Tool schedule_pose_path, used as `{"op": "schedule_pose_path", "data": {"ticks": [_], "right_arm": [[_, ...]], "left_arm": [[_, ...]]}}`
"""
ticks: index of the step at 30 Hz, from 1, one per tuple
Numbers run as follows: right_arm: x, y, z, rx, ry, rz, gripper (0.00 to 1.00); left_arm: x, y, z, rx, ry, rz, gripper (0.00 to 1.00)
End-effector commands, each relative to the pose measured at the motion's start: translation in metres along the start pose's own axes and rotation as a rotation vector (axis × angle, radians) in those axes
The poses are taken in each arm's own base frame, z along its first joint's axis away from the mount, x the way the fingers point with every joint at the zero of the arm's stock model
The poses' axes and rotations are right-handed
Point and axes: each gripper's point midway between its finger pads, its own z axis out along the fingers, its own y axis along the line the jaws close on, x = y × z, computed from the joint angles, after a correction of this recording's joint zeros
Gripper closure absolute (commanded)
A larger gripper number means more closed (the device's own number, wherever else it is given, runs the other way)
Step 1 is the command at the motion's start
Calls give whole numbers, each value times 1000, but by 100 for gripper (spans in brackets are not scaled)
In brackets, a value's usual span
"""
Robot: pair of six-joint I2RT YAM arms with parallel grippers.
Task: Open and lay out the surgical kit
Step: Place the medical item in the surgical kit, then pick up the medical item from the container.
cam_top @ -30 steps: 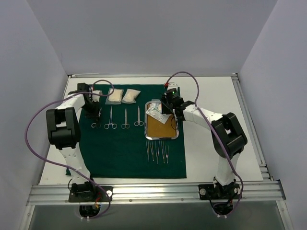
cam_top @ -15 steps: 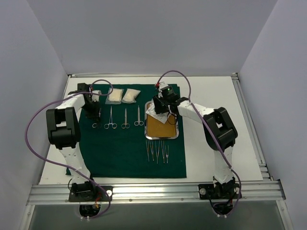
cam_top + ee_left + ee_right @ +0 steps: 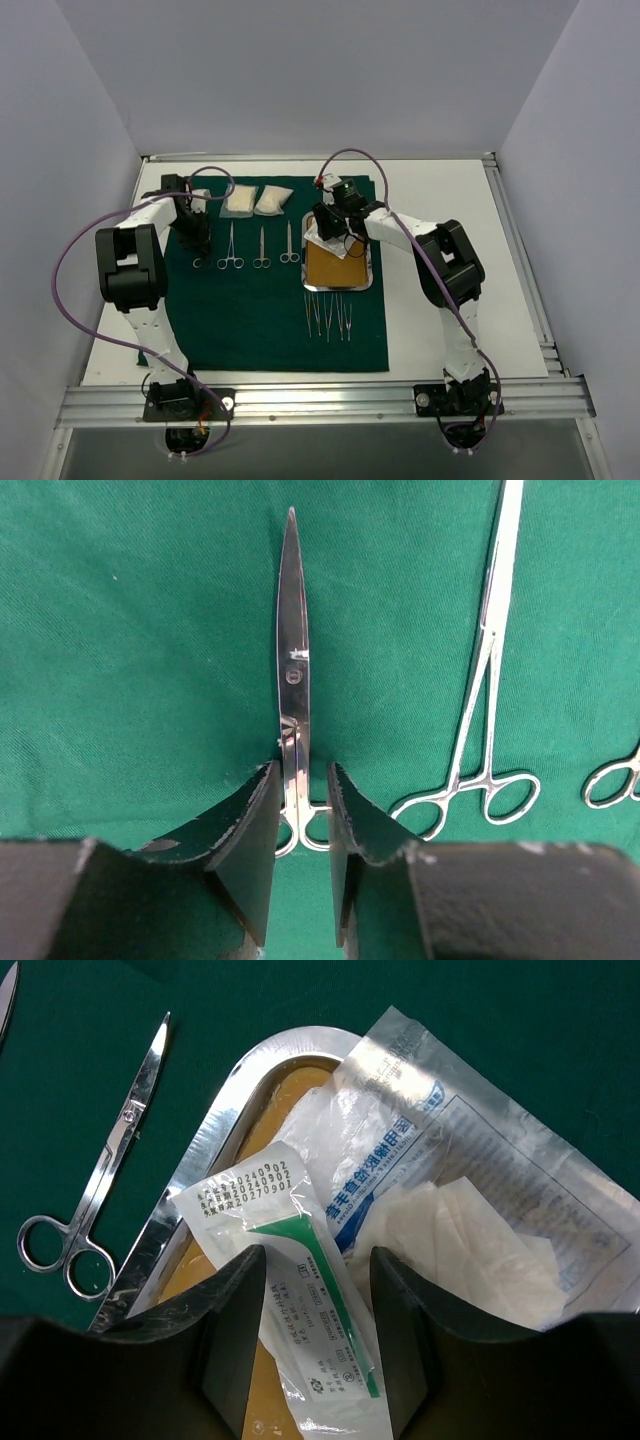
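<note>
**Barely parted jaws on the left, wider ones over the tray on the right**

Down at the left gripper (image 3: pixel 302 775), the two black fingers stand a little apart, one on each side of a pair of scissors (image 3: pixel 292 650). The scissors lie flat on the green cloth (image 3: pixel 130 630), with their blades shut and pointing away from the wrist. Their ring handles sit in the gap between the fingers, and the jaws are not clamped on them. Just to the right lies a ring-handled clamp (image 3: pixel 480 730), also flat on the cloth and apart from the scissors. Part of another ring shows at the edge of the left wrist view.

The right gripper (image 3: pixel 318 1260) is spread wider and holds nothing. It hangs over a small clear packet (image 3: pixel 255 1195) with a green-edged printed label sealed inside. That packet rests across the corner of the steel tray (image 3: pixel 215 1130), whose floor looks amber. A larger printed packet (image 3: pixel 480 1130) and crumpled white gauze (image 3: pixel 470 1230) lie beside it, spilling over the tray's far rim. A second pair of scissors (image 3: pixel 115 1150) lies on the cloth left of the tray.

From above, the cloth is spread over the white table (image 3: pixel 440 200). The ring-handled instruments form a row left of the tray. Thin tweezers (image 3: pixel 328 315) lie side by side below it, and pale gauze packs (image 3: pixel 257 200) line the cloth's far edge.
</note>
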Motion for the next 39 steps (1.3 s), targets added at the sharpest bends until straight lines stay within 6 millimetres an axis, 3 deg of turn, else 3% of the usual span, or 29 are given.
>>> {"op": "schedule_pose_path", "data": {"ticks": [1, 9, 16, 26, 33, 34, 39], "right_arm": [[0, 2, 1, -17, 19, -40, 59], [13, 11, -1, -91, 54, -107, 76], [1, 13, -14, -118, 20, -167, 100], [-38, 22, -49, -154, -74, -243, 100], [-46, 30, -65, -192, -131, -195, 100], [-39, 30, -64, -194, -122, -176, 100], [-52, 35, -81, -202, -192, -147, 100]], "left_arm": [[0, -4, -17, 13, -24, -16, 66], [-4, -11, -30, 41, -35, -9, 66], [-15, -17, -55, 53, -85, 12, 65], [-21, -31, -90, 105, -139, 60, 65], [-22, -41, -105, 143, -162, 87, 66], [-21, -42, -106, 151, -160, 90, 66], [-21, -59, -115, 232, -161, 152, 68]]}}
